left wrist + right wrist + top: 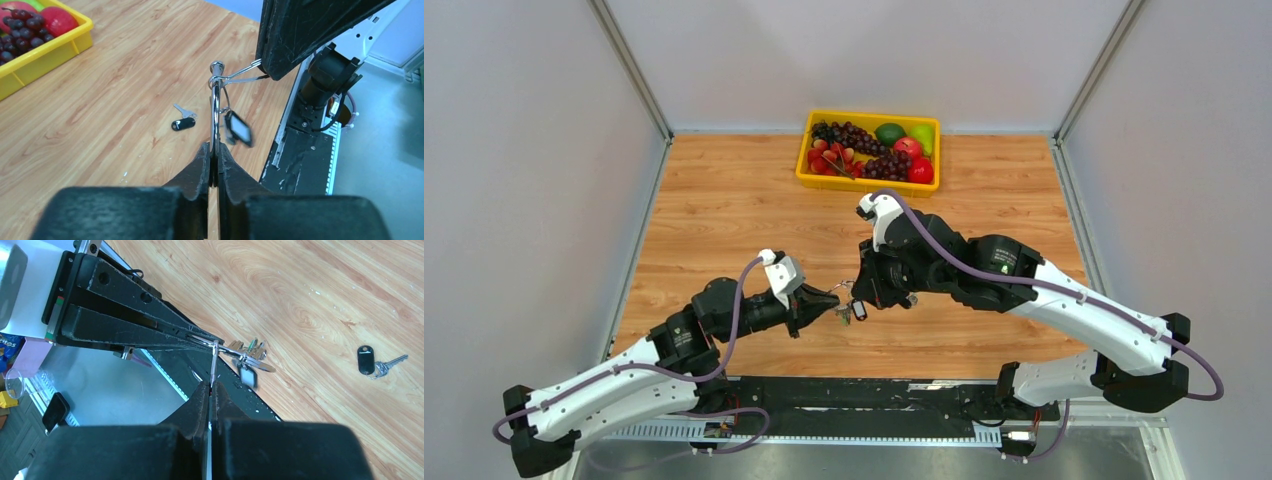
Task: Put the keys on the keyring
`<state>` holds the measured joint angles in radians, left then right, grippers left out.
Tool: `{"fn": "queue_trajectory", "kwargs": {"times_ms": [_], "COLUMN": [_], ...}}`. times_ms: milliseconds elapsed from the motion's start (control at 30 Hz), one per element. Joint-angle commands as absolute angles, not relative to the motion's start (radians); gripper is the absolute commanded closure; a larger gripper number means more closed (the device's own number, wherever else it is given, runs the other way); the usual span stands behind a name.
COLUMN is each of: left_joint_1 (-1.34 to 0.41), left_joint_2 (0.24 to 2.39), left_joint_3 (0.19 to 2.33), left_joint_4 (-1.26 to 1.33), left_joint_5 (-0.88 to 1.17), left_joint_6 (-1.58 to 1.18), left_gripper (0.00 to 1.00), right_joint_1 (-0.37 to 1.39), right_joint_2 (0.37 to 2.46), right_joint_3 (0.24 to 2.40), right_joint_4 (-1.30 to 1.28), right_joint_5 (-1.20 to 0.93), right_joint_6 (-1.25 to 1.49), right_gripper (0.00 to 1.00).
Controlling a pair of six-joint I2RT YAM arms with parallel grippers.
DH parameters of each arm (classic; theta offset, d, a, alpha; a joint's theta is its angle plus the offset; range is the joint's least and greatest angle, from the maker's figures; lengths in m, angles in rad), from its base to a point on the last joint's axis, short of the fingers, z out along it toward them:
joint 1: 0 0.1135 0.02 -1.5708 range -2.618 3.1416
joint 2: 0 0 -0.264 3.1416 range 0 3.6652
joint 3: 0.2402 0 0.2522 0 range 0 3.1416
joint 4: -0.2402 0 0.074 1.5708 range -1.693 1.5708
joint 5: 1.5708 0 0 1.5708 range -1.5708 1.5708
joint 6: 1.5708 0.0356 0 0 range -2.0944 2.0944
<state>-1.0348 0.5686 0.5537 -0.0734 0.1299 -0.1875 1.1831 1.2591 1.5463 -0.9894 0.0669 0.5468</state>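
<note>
My left gripper (215, 150) is shut on the silver keyring (216, 107) and holds it edge-on above the table. My right gripper (210, 387) is shut on a thin wire end of the same keyring (214, 365). The two grippers meet tip to tip in the top view, left gripper (827, 303) and right gripper (866, 292). A small bunch of keys (248, 350), one with a green bit, hangs on the ring. A black-headed piece (239, 130) dangles below it, blurred. One black-headed key (183, 123) lies flat on the wooden table; it also shows in the right wrist view (367, 360).
A yellow tray (869, 183) of grapes, apples and other fruit stands at the back middle of the table. The black base rail (874, 395) runs along the table's near edge, just below the grippers.
</note>
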Motion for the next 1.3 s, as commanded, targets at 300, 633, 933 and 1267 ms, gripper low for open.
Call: {"fn": "queue_trajectory", "kwargs": {"times_ms": [300, 633, 933, 1267], "left_joint_1": [-1.043, -1.044, -1.048, -1.051], "left_joint_2": [0.687, 0.812, 0.831, 0.842], "left_joint_3": [0.832, 0.984, 1.05, 1.062], "left_joint_4": [-0.268, -0.465, -0.511, -0.51], "left_joint_5": [0.102, 0.074, 0.082, 0.1], "left_joint_6": [-0.152, -0.151, -0.143, -0.13], "left_gripper": [0.99, 1.0, 0.98, 1.0], "right_joint_1": [1.181, 1.192, 1.202, 1.225], "right_joint_2": [1.287, 1.311, 1.321, 1.334], "right_joint_3": [1.559, 1.572, 1.574, 1.597], "right_joint_4": [-0.956, -0.951, -0.921, -0.867], "right_joint_5": [0.1, 0.155, 0.172, 0.149], "right_joint_6": [0.513, 0.496, 0.485, 0.478], "right_gripper": [1.0, 1.0, 1.0, 1.0]}}
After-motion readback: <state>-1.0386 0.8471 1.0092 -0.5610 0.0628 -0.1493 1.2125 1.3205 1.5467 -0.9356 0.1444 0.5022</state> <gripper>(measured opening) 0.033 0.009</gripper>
